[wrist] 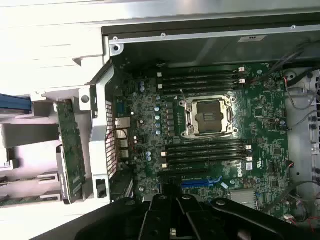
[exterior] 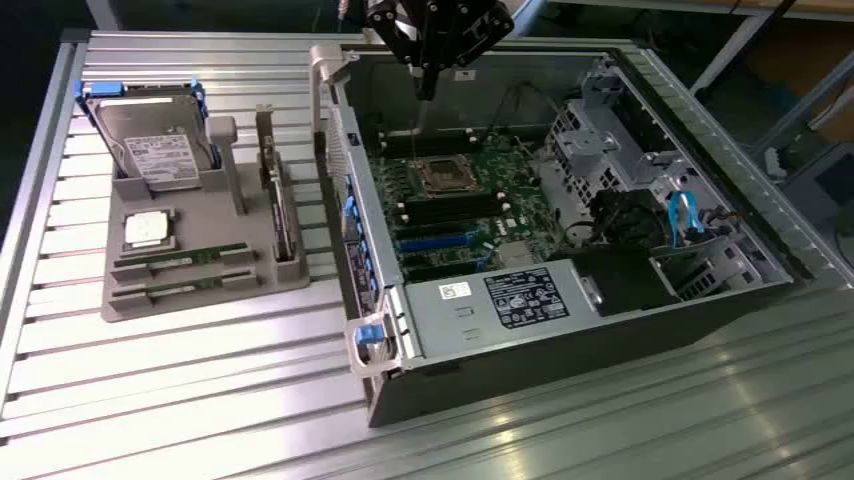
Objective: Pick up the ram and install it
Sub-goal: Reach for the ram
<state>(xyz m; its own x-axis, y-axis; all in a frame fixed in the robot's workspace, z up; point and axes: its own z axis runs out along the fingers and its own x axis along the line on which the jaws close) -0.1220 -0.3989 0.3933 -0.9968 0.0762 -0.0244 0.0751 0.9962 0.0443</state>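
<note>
Gripper (exterior: pixel 424 90), fingers pressed together, over open computer case (exterior: pixel 447 325) on slatted metal table (exterior: pixel 160 400); ram (exterior: pixel 180 258) in grey tray (exterior: pixel 274 285) beside; motherboard (wrist: pixel 270 150) marked Dell.

gripper (exterior: pixel 426 88) top cut by upper edge; ram (exterior: pixel 182 261) chips too small to tell; hard drive (exterior: pixel 158 150) label unreadable.

Exterior view: lighting was even, from overhead, and moderately bright. Broad glare lay across the ribbed table (exterior: pixel 561 430) in the lower centre and lower right of the frame. The open computer case (exterior: pixel 601 345) held a dim interior, darkest at its bays on the frame's right. Soft shadows fell beside the grey tray (exterior: pixel 267 285).

Wrist view: pale surfaces outside the case were washed out to near white. The motherboard (wrist: pixel 210 125) read dark but legible.
</note>
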